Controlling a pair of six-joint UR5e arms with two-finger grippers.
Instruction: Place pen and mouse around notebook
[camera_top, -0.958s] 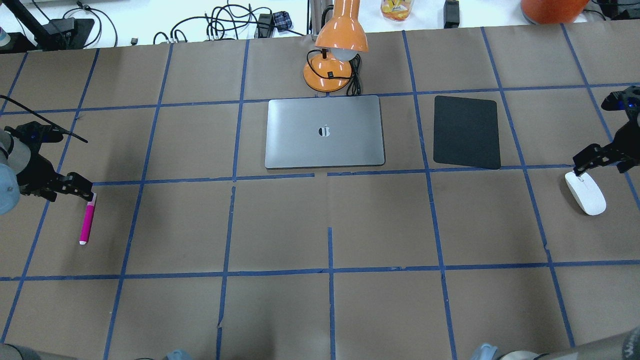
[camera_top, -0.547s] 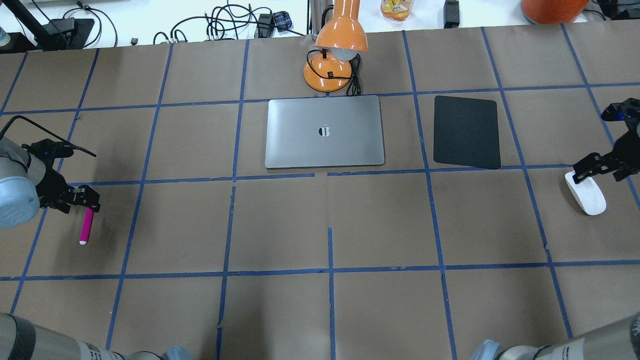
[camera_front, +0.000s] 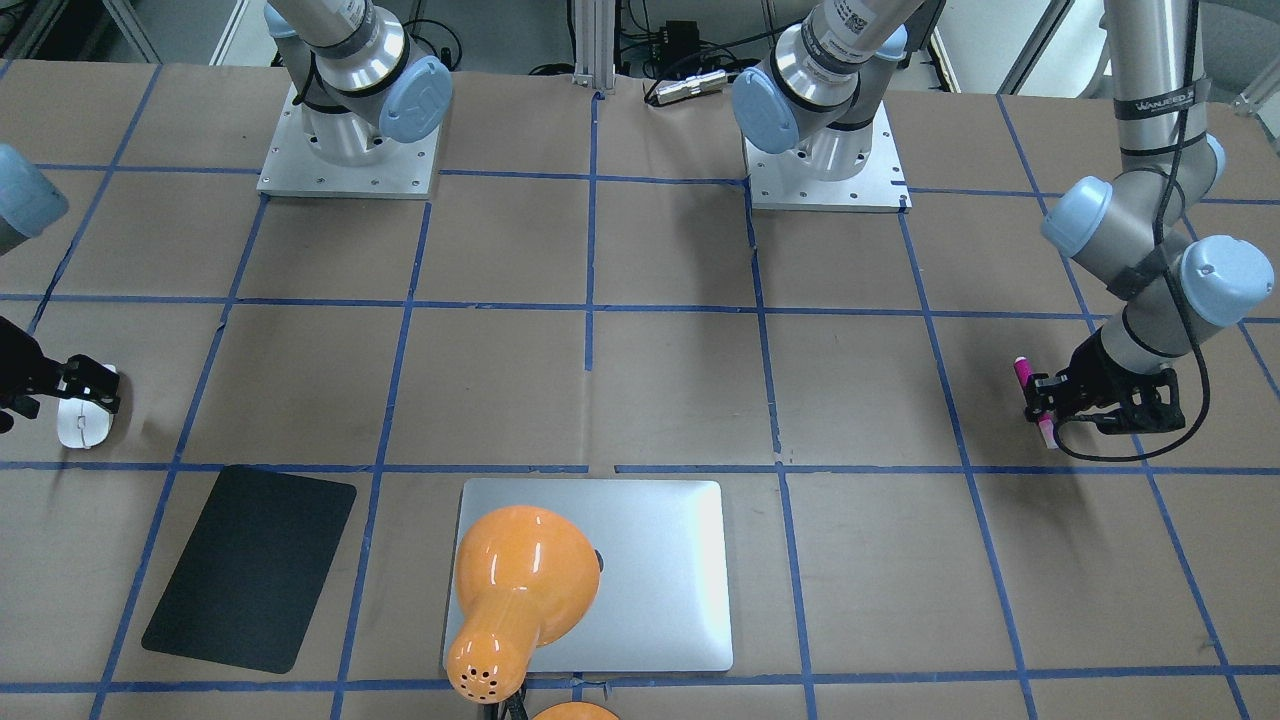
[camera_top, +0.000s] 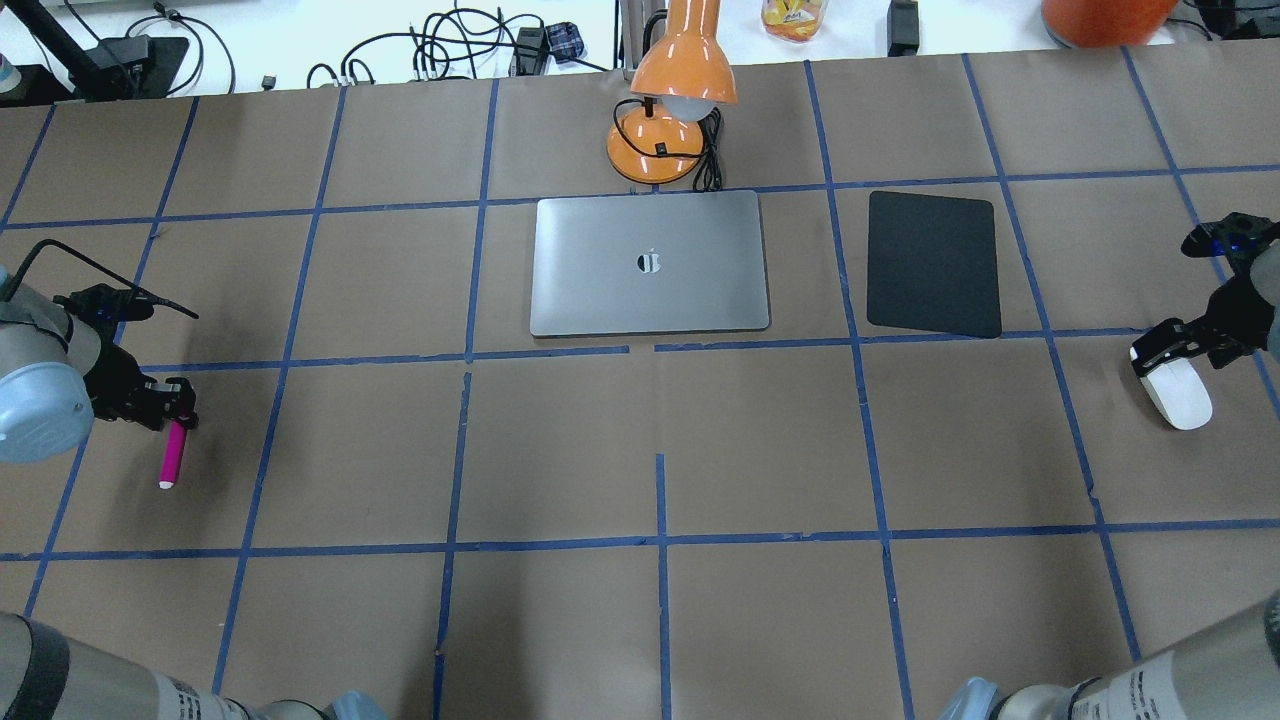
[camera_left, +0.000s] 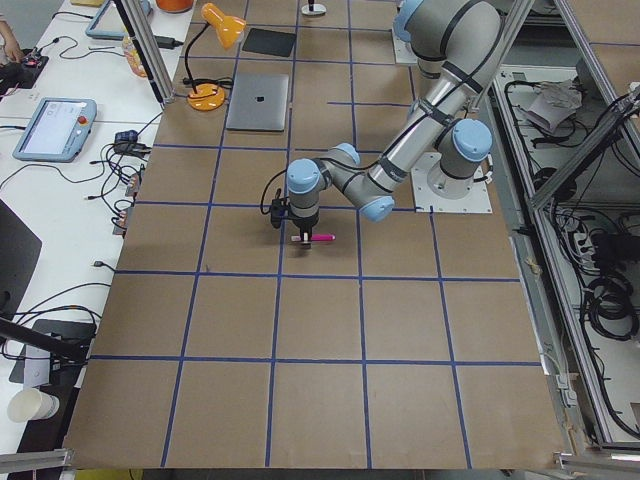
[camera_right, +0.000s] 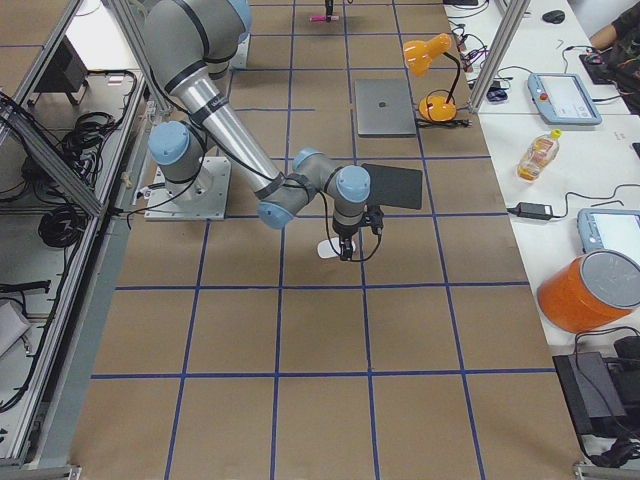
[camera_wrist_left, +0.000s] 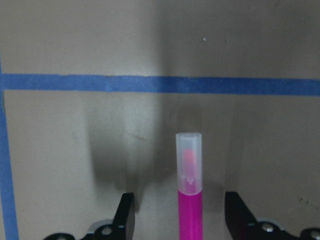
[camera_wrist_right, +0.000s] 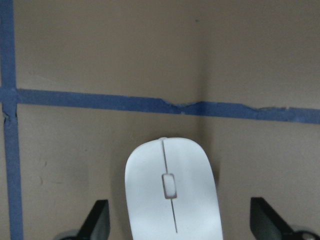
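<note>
Two wrist views settle what the overhead view leaves unclear. From above, the left jaws cover the far end of the pen (camera_top: 172, 455) and the right jaws overlap the far end of the mouse (camera_top: 1175, 392). Up close, the left jaws stand released, the pen lengthwise between them with a gap on each side. The right jaws are spread wide, with the mouse centred and untouched. Both lie on the tabletop (camera_top: 760, 450), well apart from the notebook (camera_top: 650, 262), pen left, mouse right.
</note>
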